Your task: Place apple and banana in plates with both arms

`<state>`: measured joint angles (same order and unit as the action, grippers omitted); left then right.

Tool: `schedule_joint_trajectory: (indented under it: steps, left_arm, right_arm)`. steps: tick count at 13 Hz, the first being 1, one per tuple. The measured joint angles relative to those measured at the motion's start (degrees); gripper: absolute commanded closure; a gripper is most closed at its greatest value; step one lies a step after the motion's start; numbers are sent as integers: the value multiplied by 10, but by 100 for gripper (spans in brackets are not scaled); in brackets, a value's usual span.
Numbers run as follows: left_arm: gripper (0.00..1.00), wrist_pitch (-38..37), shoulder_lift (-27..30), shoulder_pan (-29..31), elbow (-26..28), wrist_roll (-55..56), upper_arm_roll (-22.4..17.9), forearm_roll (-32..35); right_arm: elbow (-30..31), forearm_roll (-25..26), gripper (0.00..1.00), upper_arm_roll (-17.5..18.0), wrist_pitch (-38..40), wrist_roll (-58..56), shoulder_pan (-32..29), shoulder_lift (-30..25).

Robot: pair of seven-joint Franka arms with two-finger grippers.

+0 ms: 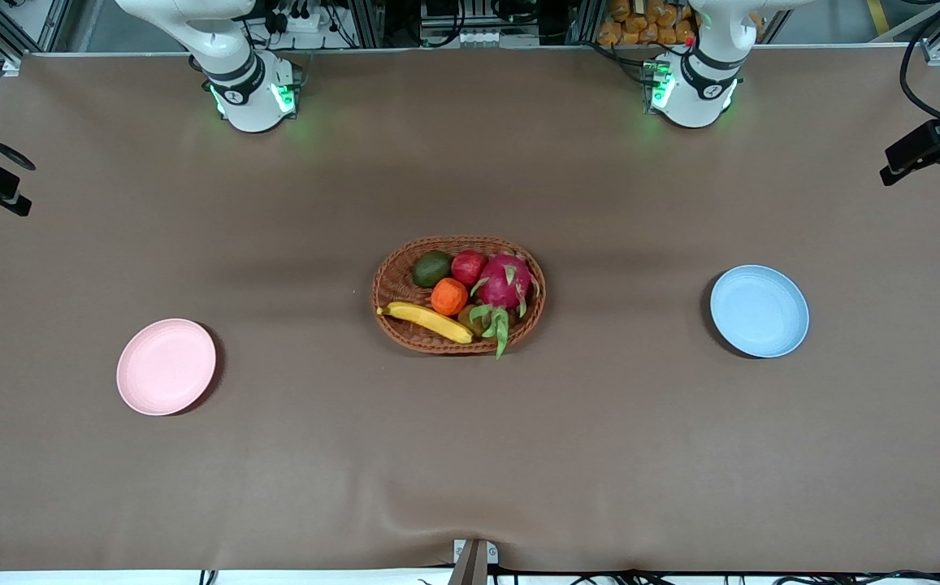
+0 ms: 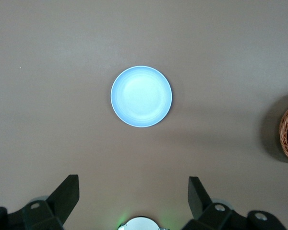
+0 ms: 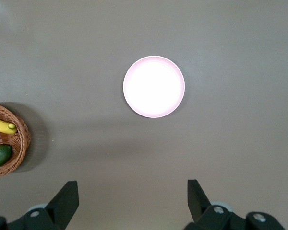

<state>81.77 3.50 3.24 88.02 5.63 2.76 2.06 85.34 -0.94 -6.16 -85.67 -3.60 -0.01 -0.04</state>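
Observation:
The red apple (image 1: pixel 468 266) and the yellow banana (image 1: pixel 427 321) lie in the wicker basket (image 1: pixel 392 280) at the table's middle. The banana's tip also shows in the right wrist view (image 3: pixel 2 125). The pink plate (image 1: pixel 166 366) lies toward the right arm's end, the blue plate (image 1: pixel 760 311) toward the left arm's end. Both plates are bare. My left gripper (image 2: pixel 133 178) is open and empty, high over the table by the blue plate (image 2: pixel 141 96). My right gripper (image 3: pixel 132 182) is open and empty, high over the table by the pink plate (image 3: pixel 154 86). Both grippers show in the front view.
The basket also holds a magenta dragon fruit (image 1: pixel 506 282), an orange fruit (image 1: pixel 448 296) and a green avocado (image 1: pixel 432 269). The arm bases (image 1: pixel 252 93) (image 1: pixel 693 89) stand along the table's edge farthest from the front camera. Black grippers stick in at the table's ends.

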Motion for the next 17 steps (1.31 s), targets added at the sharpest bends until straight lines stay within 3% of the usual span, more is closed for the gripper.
schedule_joint_trajectory:
  steps: [8,17]
  left_arm:
    - [0,-2,0,1,1,0,-8,-12]
    - [0,-7,0,-3,18,2,11,-15]
  right_arm:
    - [-1,0,0,0,1,0,0,0]
    - [-1,0,0,0,1,0,0,0]
